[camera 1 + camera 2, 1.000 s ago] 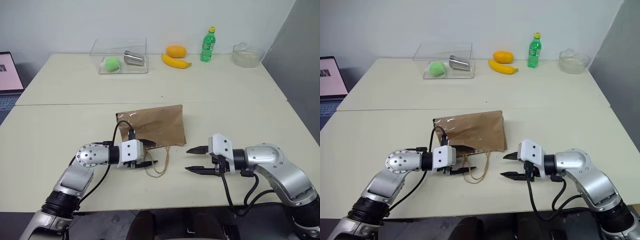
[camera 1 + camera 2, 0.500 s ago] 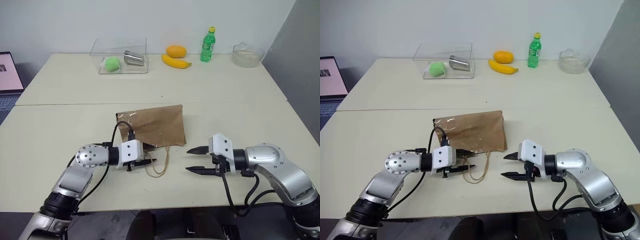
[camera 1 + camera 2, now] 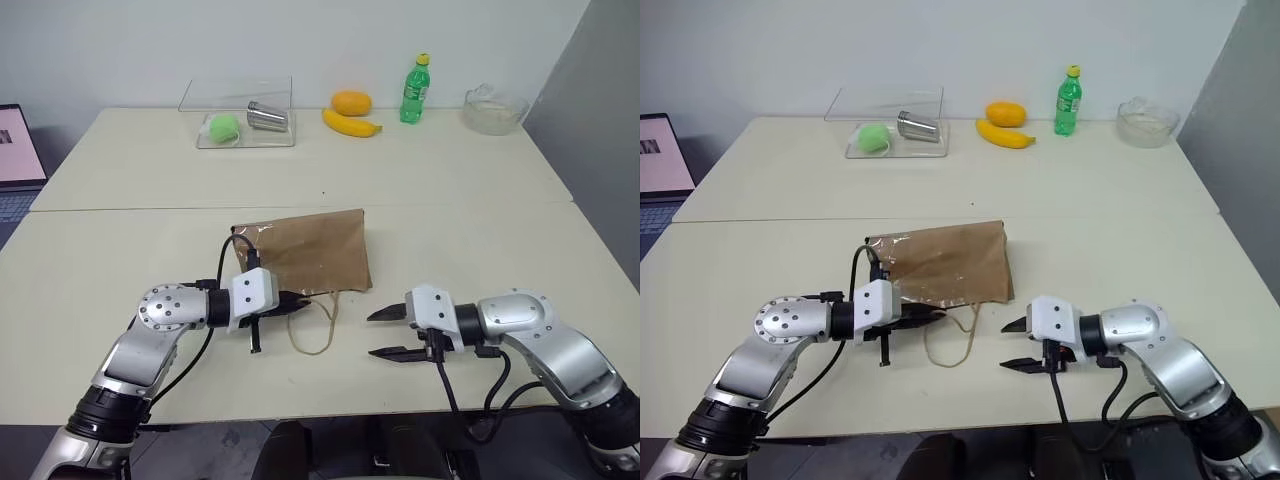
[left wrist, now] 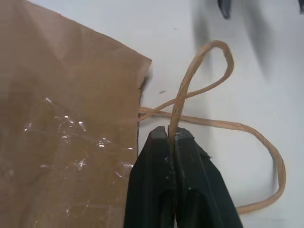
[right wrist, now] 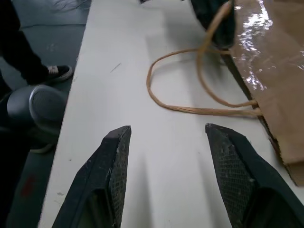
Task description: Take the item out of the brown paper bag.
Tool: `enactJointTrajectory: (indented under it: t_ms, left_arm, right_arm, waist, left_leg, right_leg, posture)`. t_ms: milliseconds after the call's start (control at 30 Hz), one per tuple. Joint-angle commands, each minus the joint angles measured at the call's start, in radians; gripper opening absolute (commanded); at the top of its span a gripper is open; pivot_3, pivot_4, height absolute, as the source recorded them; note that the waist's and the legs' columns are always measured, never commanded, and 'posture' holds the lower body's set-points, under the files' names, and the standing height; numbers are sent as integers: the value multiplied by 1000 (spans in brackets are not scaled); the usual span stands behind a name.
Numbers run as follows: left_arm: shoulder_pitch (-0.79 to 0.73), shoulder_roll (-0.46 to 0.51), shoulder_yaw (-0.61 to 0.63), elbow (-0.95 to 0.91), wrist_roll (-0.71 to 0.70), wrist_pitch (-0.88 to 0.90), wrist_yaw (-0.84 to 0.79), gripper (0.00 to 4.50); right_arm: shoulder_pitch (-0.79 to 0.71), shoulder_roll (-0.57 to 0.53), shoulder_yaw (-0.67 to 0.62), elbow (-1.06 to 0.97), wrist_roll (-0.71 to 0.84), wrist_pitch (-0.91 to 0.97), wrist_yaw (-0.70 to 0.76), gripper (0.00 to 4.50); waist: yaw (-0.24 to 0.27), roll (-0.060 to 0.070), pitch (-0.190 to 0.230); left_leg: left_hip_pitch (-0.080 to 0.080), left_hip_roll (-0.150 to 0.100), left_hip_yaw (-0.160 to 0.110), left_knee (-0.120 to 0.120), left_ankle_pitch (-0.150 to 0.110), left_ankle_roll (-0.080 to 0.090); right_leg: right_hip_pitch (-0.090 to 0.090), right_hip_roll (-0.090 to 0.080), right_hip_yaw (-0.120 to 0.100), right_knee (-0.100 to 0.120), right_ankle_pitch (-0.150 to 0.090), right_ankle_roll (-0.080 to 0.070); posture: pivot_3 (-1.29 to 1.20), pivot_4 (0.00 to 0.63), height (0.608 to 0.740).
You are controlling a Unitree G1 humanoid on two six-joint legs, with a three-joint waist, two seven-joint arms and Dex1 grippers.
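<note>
Left tool (image 4: 173, 135) has closed, pinching cord handle (image 4: 190, 90).

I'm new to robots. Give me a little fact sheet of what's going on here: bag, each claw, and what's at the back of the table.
bag: brown paper bag lying flat on the table
left claw: left gripper shut on a cord handle of the bag
right claw: right gripper open, holding nothing, beside the bag
item inside: not visible
back of table: clear box, orange, banana, green bottle, glass bowl
</note>
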Motion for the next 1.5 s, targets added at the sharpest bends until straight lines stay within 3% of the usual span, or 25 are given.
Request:
enactJointTrajectory:
  t_ms: [33,367,767,867,1067,1500]
  left_arm:
    - [-18,-4,41,-41,-34,38,26,56]
    - [-39,-8,78,-82,-85,141,68,56]
    - [-70,0,112,-91,-110,196,89,56]
    - [-82,-4,115,-90,-113,205,98,0]
    - [-88,-5,126,-87,-115,215,109,0]
    - [-273,-42,217,42,-183,343,201,0]
  right_arm:
    - [-54,55,60,38,-45,-78,18,2643]
    - [-153,262,231,276,-216,-225,-22,2643]
    - [-184,380,270,433,-333,-215,-95,2643]
    - [-199,410,260,497,-353,-228,-128,2044]
    - [-211,426,249,556,-371,-248,-141,27]
    - [-197,377,282,616,-432,-282,-147,27]
  waist:
    - [0,0,0]
    - [2,-1,0]
    - [0,-1,-1]
    - [-1,-2,-1]
    - [-1,-2,-1]
    - [0,-3,-2]
  left_leg:
    - [0,0,0,0,0,0]
    - [0,0,0,1,0,0]
    - [0,1,0,1,0,0]
    - [1,2,0,1,0,0]
    - [2,4,0,1,0,0]
    - [3,4,0,2,0,0]
  right_leg:
    - [0,0,0,0,0,0]
    - [0,1,1,0,1,-1]
    - [0,1,1,1,3,-5]
    - [0,3,1,1,3,-5]
    - [0,6,2,2,3,-6]
    - [0,6,2,4,4,-7]
  posture:
    - [0,150,740]
    - [0,150,740]
    - [0,150,740]
    - [0,150,740]
    - [0,150,740]
    - [0,150,740]
